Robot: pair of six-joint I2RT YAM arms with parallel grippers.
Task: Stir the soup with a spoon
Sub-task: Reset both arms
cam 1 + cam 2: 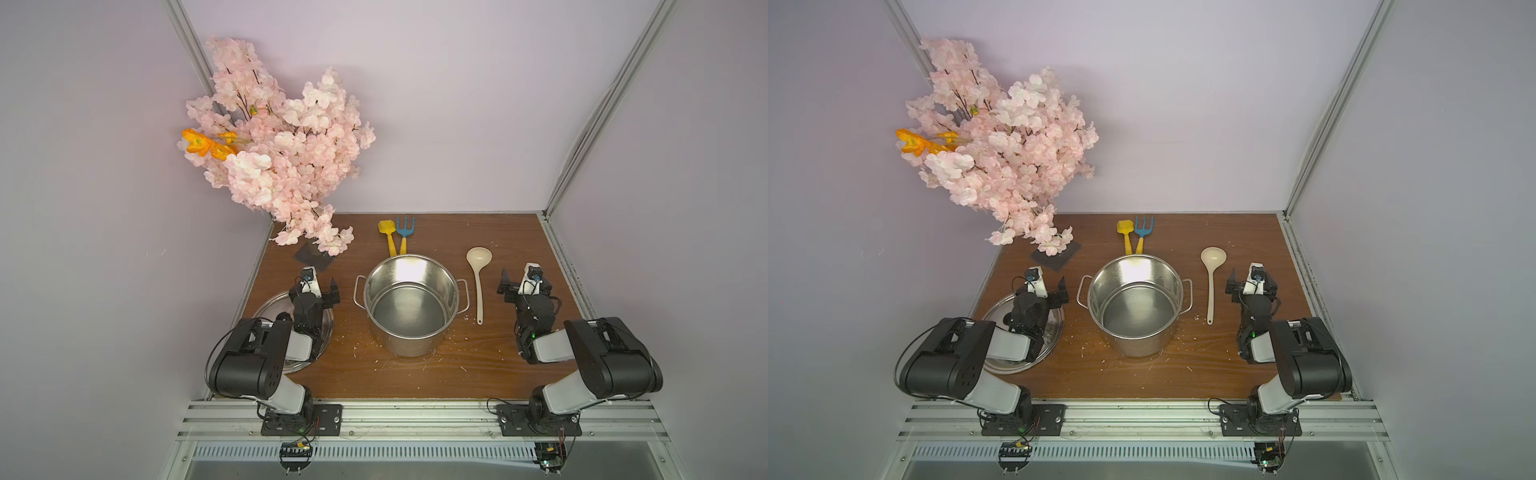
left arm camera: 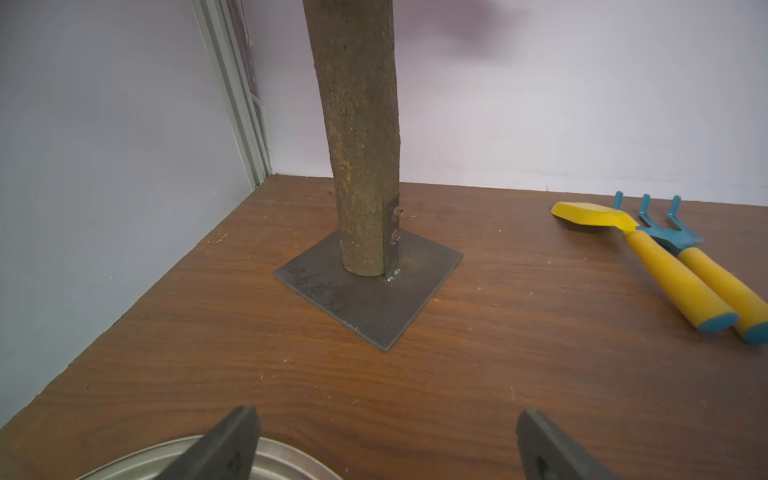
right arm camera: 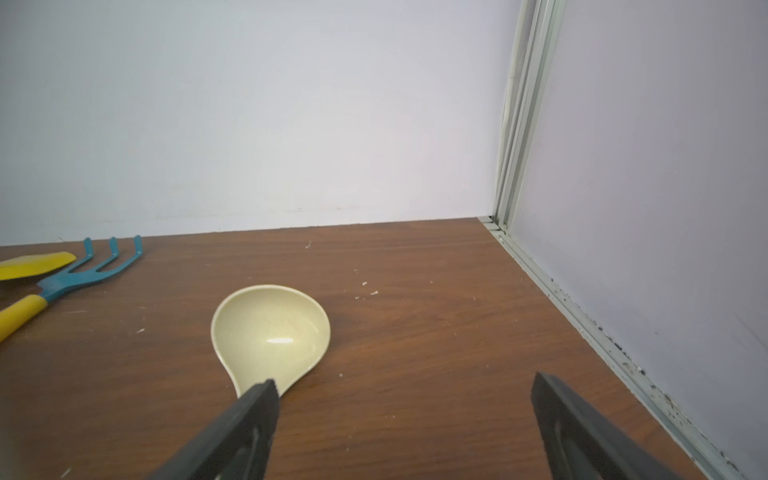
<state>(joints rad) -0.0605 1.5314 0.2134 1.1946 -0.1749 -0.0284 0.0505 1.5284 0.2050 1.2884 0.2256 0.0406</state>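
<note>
Two open, empty grippers hung low: right gripper [image 1: 506,286] beside the spoon [image 1: 478,291], likely to grab it; left gripper [image 1: 332,291] near the pot [image 1: 409,340].

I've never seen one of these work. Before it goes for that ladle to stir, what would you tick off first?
1. Ladle lies free, right of the pot: ok.
2. Right end effector open, empty, near the ladle: ok.
3. Left end effector open, empty: ok.
4. Pot upright and uncovered, lid lying under the left arm: ok.
5. Soup inside: none; only shiny metal shows.
6. Shovel and rake lie behind the pot, away from the ladle: ok.
</note>
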